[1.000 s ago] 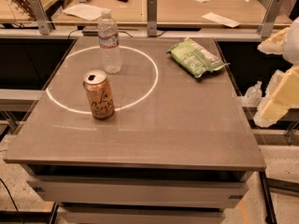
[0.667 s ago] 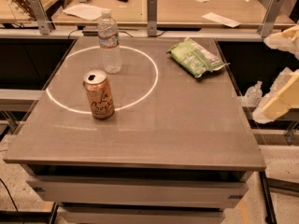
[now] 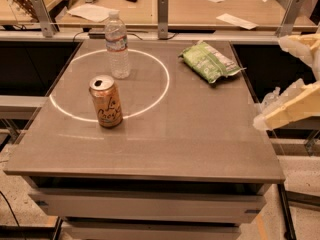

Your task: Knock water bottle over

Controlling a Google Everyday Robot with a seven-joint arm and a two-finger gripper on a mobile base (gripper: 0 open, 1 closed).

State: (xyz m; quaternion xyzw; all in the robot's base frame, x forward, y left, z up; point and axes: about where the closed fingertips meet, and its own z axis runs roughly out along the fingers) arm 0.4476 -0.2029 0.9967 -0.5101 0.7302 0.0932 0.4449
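My jaws sit at the right edge of the view, just off the right side of the desk [image 3: 200,134], spread wide with nothing between them. Over the last second they have shifted only a little: the upper one has nudged a touch, while the lower one has swung left, its tip now at the desk's right edge. I take that to mean the approach has not really begun (so no progress on the knock itself). Only the two pale jaws show, since the arm behind them runs out of view to the right, and I cannot read the wrist or elbow. Moving left from there, the closest thing is the green snack bag [image 3: 208,61], lying flat toward the far right of the desk. Beyond it, well apart from the jaws, is the white ring of light [image 3: 168,81]. The water bottle [image 3: 117,46] stands upright inside it at its far side, cap on, exactly where it stood a second ago. The orange can [image 3: 106,101] stands nearer to me than the bottle, by the ring's near arc, also unmoved. I judge the sweep must cross most of the desk and stay clear of the can.
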